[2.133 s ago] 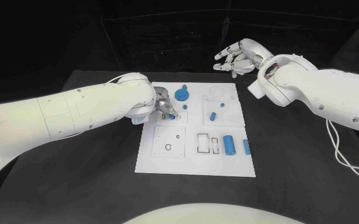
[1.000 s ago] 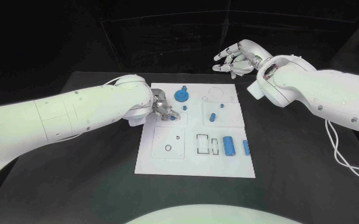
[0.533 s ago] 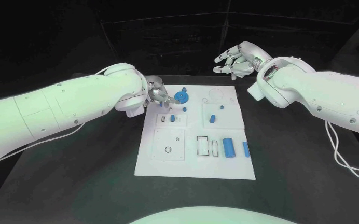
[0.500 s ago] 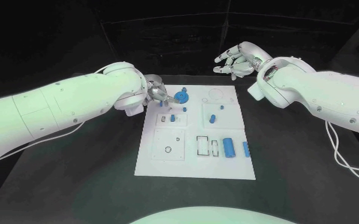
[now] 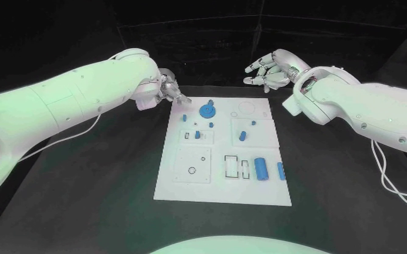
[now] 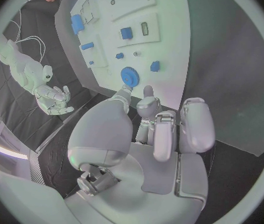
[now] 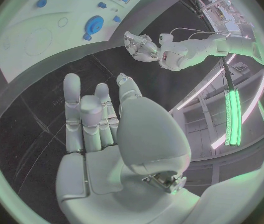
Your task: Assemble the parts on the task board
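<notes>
No text, label, brand, number or sign can be read anywhere in these views. The task board carries only thin black outlines — rectangles and small rings — beside its blue parts, and none of them forms a letter or digit. The white arm shells near the board show small dark dots — not writing.
</notes>
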Tool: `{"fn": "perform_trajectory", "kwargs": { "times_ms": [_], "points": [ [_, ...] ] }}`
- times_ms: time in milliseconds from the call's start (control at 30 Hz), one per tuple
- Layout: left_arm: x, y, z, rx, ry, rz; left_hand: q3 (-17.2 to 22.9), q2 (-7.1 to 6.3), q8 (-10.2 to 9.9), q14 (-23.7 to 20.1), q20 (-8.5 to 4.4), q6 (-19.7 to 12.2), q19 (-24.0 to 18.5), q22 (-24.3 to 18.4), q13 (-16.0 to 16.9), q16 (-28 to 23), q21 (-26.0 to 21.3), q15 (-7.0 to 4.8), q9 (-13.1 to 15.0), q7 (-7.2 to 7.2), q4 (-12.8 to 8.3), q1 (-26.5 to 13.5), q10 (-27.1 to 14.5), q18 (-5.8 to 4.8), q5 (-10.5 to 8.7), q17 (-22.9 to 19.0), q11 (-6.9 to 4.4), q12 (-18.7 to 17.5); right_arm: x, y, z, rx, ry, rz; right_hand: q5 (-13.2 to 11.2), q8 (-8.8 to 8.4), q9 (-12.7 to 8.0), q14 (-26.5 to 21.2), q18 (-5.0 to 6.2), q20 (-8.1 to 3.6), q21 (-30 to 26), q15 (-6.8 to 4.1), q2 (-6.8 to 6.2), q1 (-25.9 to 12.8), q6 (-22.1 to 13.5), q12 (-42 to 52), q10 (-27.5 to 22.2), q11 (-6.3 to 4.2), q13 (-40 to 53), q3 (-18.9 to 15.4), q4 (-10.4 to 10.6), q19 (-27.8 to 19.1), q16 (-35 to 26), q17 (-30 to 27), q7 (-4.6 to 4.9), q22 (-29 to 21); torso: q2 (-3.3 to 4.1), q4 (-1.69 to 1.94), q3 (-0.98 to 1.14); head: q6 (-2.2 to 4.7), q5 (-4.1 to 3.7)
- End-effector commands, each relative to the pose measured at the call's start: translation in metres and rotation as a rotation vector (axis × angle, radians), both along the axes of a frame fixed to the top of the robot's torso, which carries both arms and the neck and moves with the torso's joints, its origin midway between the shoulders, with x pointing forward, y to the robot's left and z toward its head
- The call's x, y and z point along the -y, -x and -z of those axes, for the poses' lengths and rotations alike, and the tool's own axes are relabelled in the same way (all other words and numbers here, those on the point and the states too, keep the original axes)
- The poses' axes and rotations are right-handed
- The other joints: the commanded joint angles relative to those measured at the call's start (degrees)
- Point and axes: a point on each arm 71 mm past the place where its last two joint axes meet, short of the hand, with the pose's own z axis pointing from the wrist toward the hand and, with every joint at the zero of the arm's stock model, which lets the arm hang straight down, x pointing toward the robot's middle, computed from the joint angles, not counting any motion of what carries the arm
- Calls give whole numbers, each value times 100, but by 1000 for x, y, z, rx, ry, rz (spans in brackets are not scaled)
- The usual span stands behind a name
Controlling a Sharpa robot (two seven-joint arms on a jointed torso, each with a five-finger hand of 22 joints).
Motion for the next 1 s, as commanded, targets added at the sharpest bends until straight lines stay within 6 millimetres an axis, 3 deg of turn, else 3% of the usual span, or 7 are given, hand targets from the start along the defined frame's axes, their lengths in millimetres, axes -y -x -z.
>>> {"fn": "perform_trajectory", "kwargs": {
  "times_ms": [33, 400, 667, 1000],
  "points": [
    [-2, -3, 7, -50, -47, 51, -44, 13, -35, 583, 36, -13, 6, -6, -2, 12, -25, 30, -21, 23, 12, 37, -30, 39, -8, 1464, -3, -13, -1, 0, -1, 2, -2, -10, 19, 21, 0, -25, 75, -4, -33, -4, -10, 18, 14, -24, -55, 2, -9, -8, 20, -39, -21, -6, -3, -6, 22, -13, -12, 8, 6],
    [-1, -9, 34, -107, -94, 46, -350, 110, -115, 589, 58, 98, 32, 39, -6, 24, -9, 38, -163, 19, 231, -121, -38, 34, -11, 1488, 2, 15, -4, 0, -1, 2, -4, -16, 19, 21, 0, -25, 75, -4, -33, -4, -10, 18, 14, -24, -55, 2, -9, -8, 20, -39, -21, -6, -3, -6, 26, -18, -14, -7, 31],
    [4, -10, 39, -99, -83, 51, -620, 131, -120, 594, 40, 190, 63, 106, 25, 35, 30, 18, -216, -8, 419, -240, -12, 22, -18, 1509, -25, 62, -4, 0, -1, 2, -4, -17, 19, 21, 0, -25, 75, -4, -33, -4, -10, 18, 14, -24, -55, 2, -9, -8, 20, -39, -21, -6, -3, -6, 21, -11, -8, -12, 25],
    [8, -10, 40, -100, -79, 61, -727, 160, -112, 594, 22, 257, 71, 125, 72, 35, 37, 0, -243, -31, 364, -62, 17, 19, -17, 1509, -44, 112, -5, -1, -1, 1, -4, -19, 19, 21, 0, -25, 75, -4, -33, -4, -10, 18, 14, -24, -55, 2, -9, -8, 20, -39, -21, -6, -3, -6, 25, -14, -10, -23, 23]
  ]
}}
